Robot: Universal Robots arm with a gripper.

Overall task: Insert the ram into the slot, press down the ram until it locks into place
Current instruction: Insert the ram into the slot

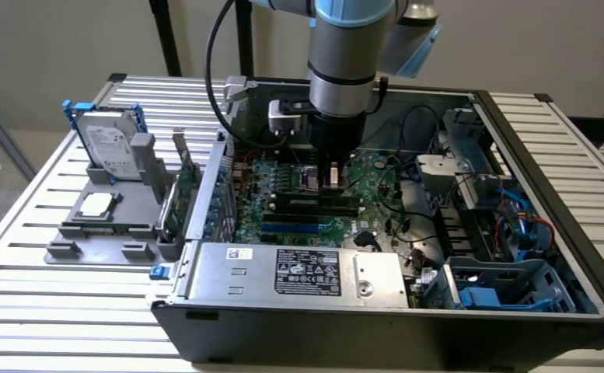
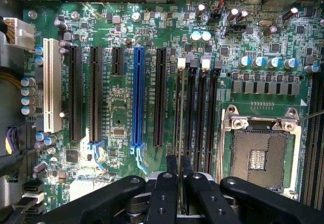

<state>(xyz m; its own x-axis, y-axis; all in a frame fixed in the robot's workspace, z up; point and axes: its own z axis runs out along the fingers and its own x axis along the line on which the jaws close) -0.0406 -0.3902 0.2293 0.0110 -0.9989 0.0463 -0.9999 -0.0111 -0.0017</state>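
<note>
My gripper [image 2: 179,167] reaches down into the open computer case [image 1: 550,148], over the motherboard [image 2: 121,127]. Its two black fingers [image 2: 164,188] are shut on the ram [image 2: 180,112], a thin green stick seen edge-on. The ram stands upright along the slot [image 2: 178,95], the outermost of several parallel black memory sockets, on the side away from the silver processor socket, marked by a white end clip [image 2: 181,62]. How deep the ram sits in the slot cannot be told. In the exterior view the gripper [image 1: 331,180] hangs just above the memory slots [image 1: 307,203] at the board's middle.
A bright blue slot [image 2: 136,97], black expansion slots [image 2: 94,95] and a white one [image 2: 51,84] lie beside the memory sockets. The processor socket [image 2: 258,155] is on the other side. A power supply [image 1: 296,272], cables [image 1: 509,221], and a grey fixture [image 1: 99,229] with a hard drive [image 1: 109,148] surround the board.
</note>
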